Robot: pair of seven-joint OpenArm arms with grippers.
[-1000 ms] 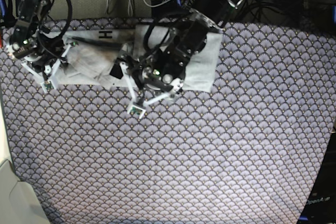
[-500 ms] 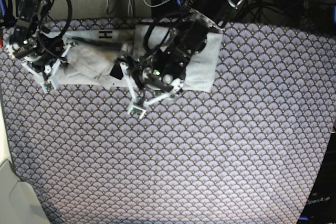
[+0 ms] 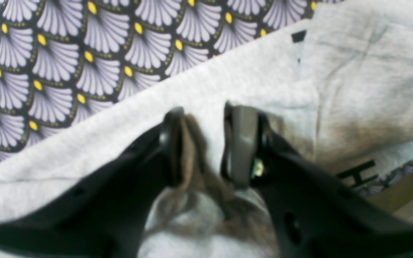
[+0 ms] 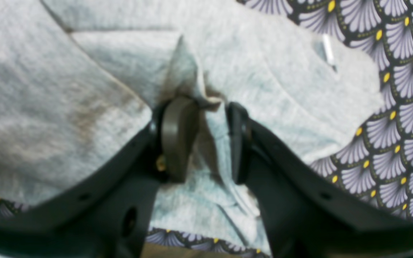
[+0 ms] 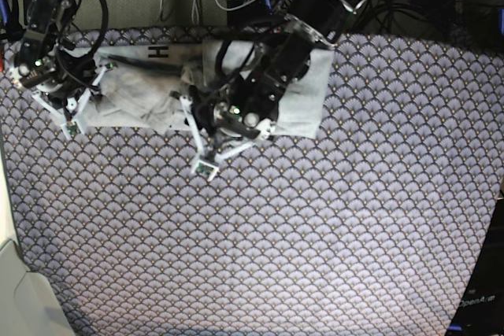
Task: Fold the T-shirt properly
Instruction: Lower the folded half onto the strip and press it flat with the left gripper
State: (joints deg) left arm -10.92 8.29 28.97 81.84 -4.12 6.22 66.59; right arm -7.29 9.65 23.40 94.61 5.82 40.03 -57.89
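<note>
I have both arms down on the T-shirt (image 5: 142, 88), which lies bunched into a long strip along the far edge of the bench, on the fan-patterned cloth (image 5: 315, 234).

In the left wrist view, the left tool (image 3: 206, 143) has its jaws drawn in around a ridge of grey fabric; a fold stands between the pads, so I read it as pinching the T-shirt near its near edge. In the base view that tool sits about mid-length of the garment. The right tool (image 4: 206, 139) holds a raised peak of fabric between its pads too, at the other end of the strip, near a corner where the cloth underneath shows just beside it.

As for progress, I judge the job partly done. The T-shirt is no longer spread flat: it looks gathered lengthwise into a band, with the black lettering (image 5: 160, 52) showing along the far edge and a flatter grey panel lying under the left arm. But the band is rumpled, with loose ridges and creases in both wrist views, and the edges do not line up cleanly.

What I think is left: with both pinches set, carry one end over the other to shorten the band, then smooth it. I cannot tell how many layers each tool has caught; taking only the top layer would pull the fold apart.
</note>
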